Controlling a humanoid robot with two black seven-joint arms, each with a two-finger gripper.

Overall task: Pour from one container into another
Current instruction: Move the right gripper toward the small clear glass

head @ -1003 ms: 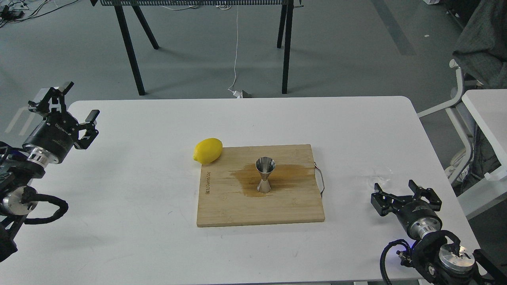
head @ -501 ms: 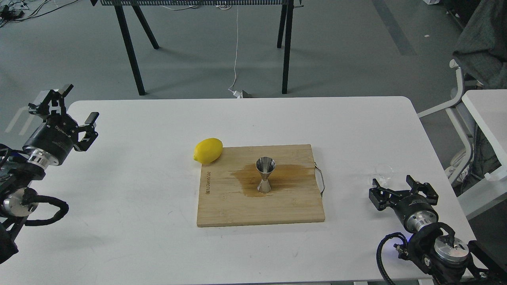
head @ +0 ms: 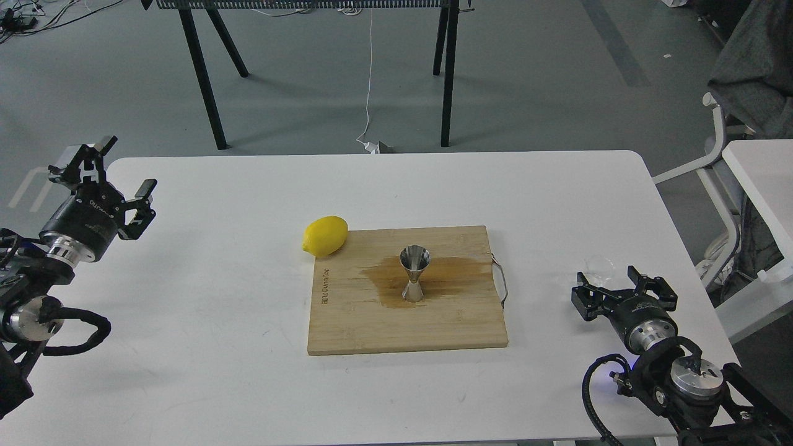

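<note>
The steel jigger stands upright in the middle of a bamboo cutting board, inside a brown wet stain. The small clear glass cup rests on the white table at the right, faint against the surface. My right gripper is open just in front of the cup, its fingers spread to either side and holding nothing. My left gripper is open and empty over the table's far left edge, well away from both containers.
A yellow lemon lies at the board's back left corner. The board has a wire handle on its right side. A second white table and a chair stand off to the right.
My right gripper has moved forward and slightly left toward the glass cup, staying open. The left gripper has dropped a little. The jigger, lemon and board have not moved.
</note>
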